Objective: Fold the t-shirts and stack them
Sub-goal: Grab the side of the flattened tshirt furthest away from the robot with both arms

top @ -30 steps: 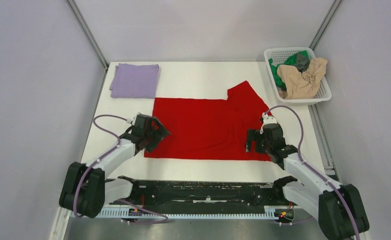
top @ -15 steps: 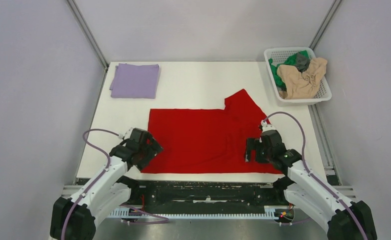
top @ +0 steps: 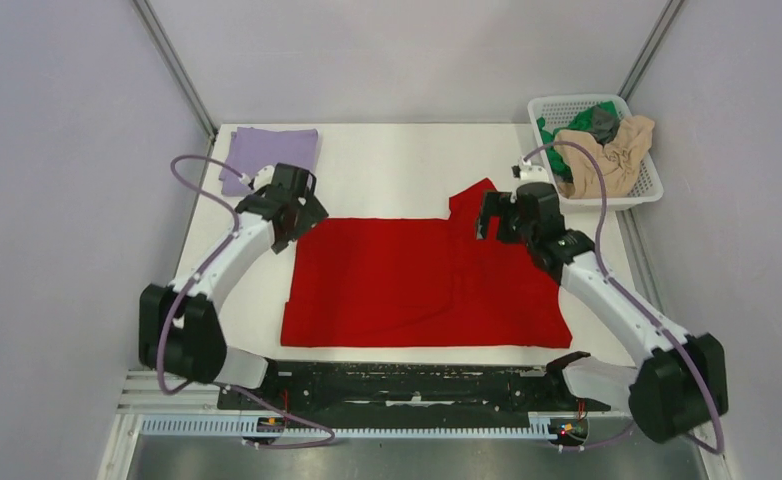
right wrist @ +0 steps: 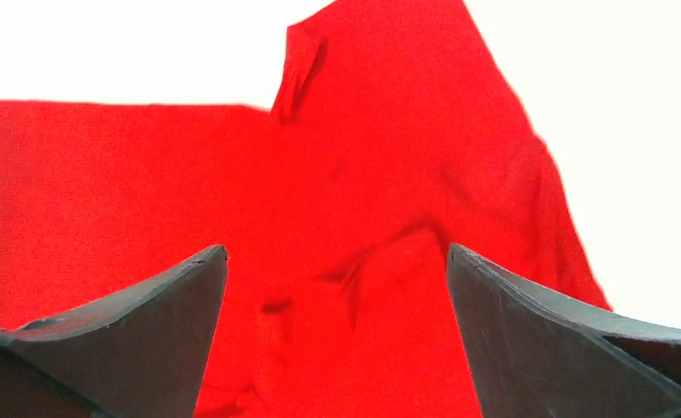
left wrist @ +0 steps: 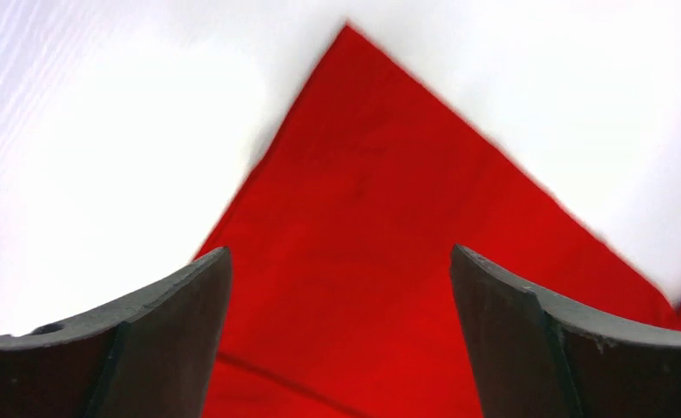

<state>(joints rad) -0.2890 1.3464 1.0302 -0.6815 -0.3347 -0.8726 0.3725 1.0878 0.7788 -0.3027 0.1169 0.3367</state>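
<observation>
At the far left of the white table (top: 407, 160) you have the pale lavender t-shirt (top: 267, 160) lying folded in the back corner. Just beside it, your left gripper (top: 297, 222) hovers over the far left corner of the red t-shirt (top: 417, 285). In the left wrist view, its fingers (left wrist: 158, 331) stand wide apart with nothing between them, and the pointed corner of the red t-shirt (left wrist: 354, 192) shows in the gap, with bare table on both sides.

The red t-shirt lies spread flat across the middle of the table, its near hem close to the arms' bases. One sleeve sticks out at the back right.

Your right gripper (top: 497, 222) hangs over that sleeve. In the right wrist view, its fingers (right wrist: 145, 340) are spread wide and hold nothing. The sleeve and shoulder of the red t-shirt (right wrist: 389, 157) lie below them, with some wrinkles in the cloth.

At the far right, in the back corner, the white mesh basket (top: 612, 203) sits on the table. It holds a crumpled beige t-shirt (top: 607, 160) in front, a green t-shirt (top: 550, 137) to its left, and a dark grey t-shirt (top: 599, 122) at the back.
</observation>
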